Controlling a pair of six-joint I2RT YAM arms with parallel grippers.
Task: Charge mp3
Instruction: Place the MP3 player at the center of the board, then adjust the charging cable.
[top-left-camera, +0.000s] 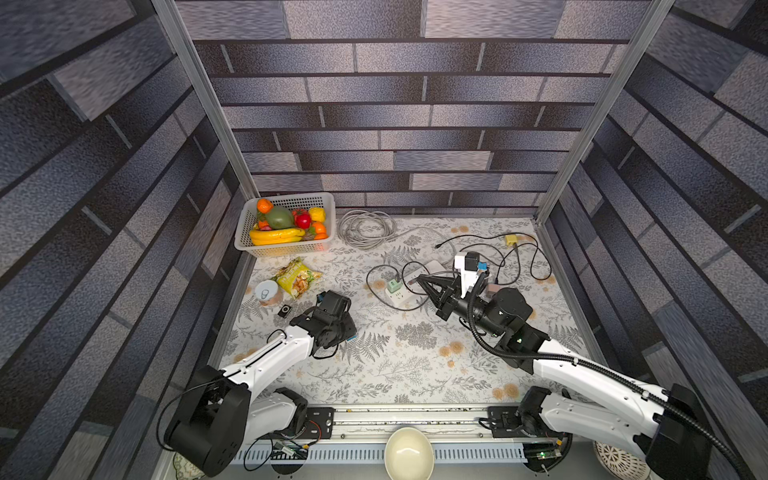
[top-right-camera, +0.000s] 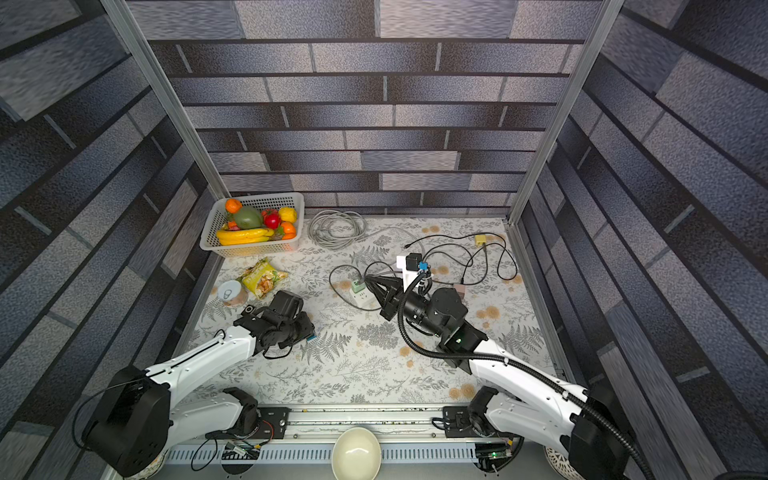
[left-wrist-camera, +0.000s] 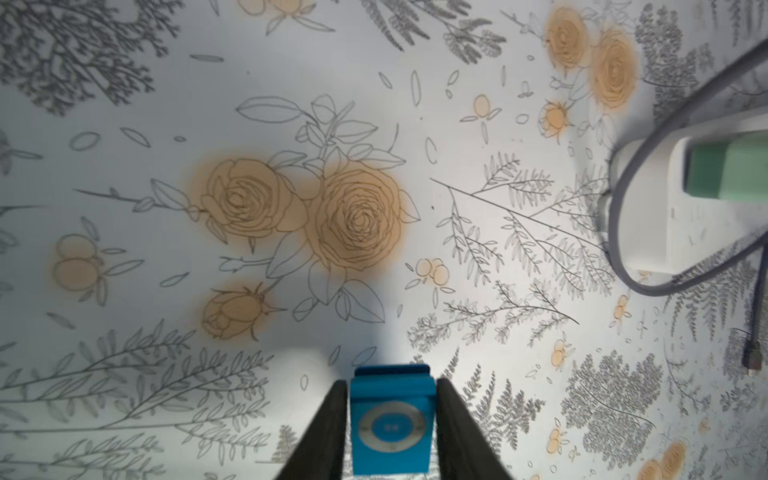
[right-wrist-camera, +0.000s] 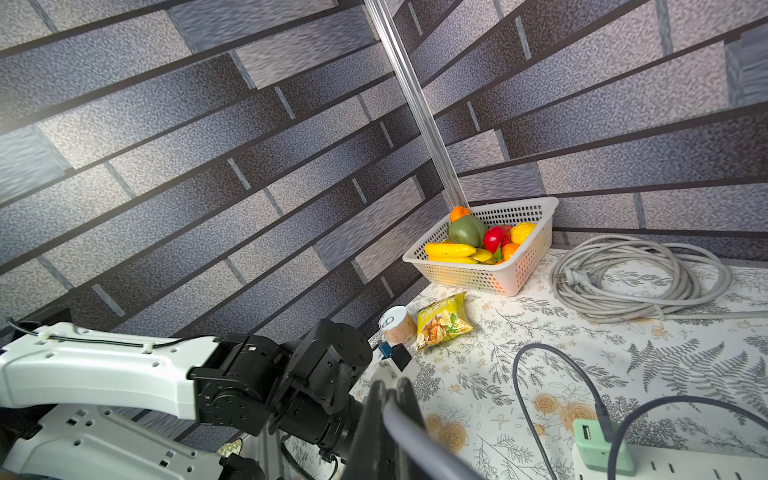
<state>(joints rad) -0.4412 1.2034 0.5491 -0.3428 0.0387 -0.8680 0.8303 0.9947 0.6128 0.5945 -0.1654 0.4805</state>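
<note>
Blue mp3 (left-wrist-camera: 390, 428) sits between our left gripper (left-wrist-camera: 391, 383)'s fingers (left-wrist-camera: 328, 419), eight o'clock from the power strip (top-left-camera: 401, 297); pinched or free, we cannot tell. Our right gripper (right-wrist-camera: 390, 384) clamps the cable (right-wrist-camera: 405, 428). Unsupported, the mp3 could topple, misaligning its port.

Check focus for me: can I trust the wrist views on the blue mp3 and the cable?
Left wrist: blue mp3 fairly sharp, power strip at the edge soft. Right wrist: right gripper and the grey cable in it blurred close up, basket crisp. Both top views: clear, evenly lit.
</note>
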